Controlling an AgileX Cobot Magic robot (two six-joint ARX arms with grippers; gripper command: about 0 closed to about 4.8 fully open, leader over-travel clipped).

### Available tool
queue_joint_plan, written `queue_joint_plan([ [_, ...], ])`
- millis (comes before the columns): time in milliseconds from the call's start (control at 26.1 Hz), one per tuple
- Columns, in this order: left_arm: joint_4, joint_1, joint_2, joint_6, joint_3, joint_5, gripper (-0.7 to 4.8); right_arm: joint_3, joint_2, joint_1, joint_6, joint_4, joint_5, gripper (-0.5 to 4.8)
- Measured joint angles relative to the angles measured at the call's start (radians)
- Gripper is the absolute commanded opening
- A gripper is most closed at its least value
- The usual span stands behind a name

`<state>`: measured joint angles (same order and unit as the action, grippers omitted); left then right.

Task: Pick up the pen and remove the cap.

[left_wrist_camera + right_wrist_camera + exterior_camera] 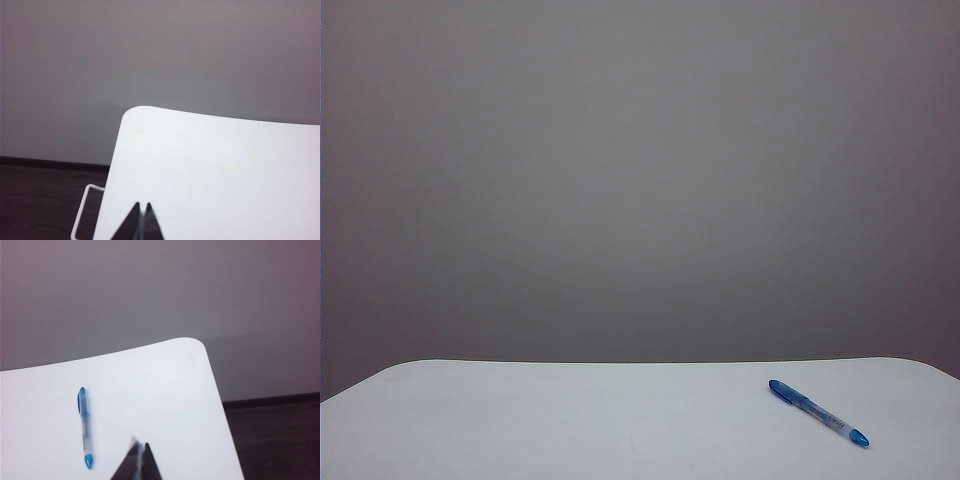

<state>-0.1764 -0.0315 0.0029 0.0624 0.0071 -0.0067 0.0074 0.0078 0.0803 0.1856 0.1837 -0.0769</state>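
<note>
pen (818,412) with cap (782,391) on lies on table (570,420); left pincer (141,212) and right pincer (139,452) clenched, empty.

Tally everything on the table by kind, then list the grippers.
Pen, cap on, lying on the white table: 1
Other loose things on the table: 0
Grippers, jaws shut and empty, each seen only in its own wrist view: 2, left gripper, right gripper
Total: 3
</note>
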Motion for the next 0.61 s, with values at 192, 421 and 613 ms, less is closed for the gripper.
queue_joint_plan([
  [192, 0.0, 0.0, 0.0, 0.002, 0.0, 0.003, -0.03, 0.0, 0.0, 0.0, 0.0, 0.0, 0.0, -0.01],
  [421, 0.0, 0.0, 0.0, 0.024, 0.0, 0.013, -0.03, 0.0, 0.0, 0.0, 0.0, 0.0, 0.0, 0.0],
  [613, 0.069, 0.0, 0.0, 0.14, -0.001, 0.121, -0.04, 0.0, 0.0, 0.0, 0.0, -0.022, 0.0, 0.0],
])
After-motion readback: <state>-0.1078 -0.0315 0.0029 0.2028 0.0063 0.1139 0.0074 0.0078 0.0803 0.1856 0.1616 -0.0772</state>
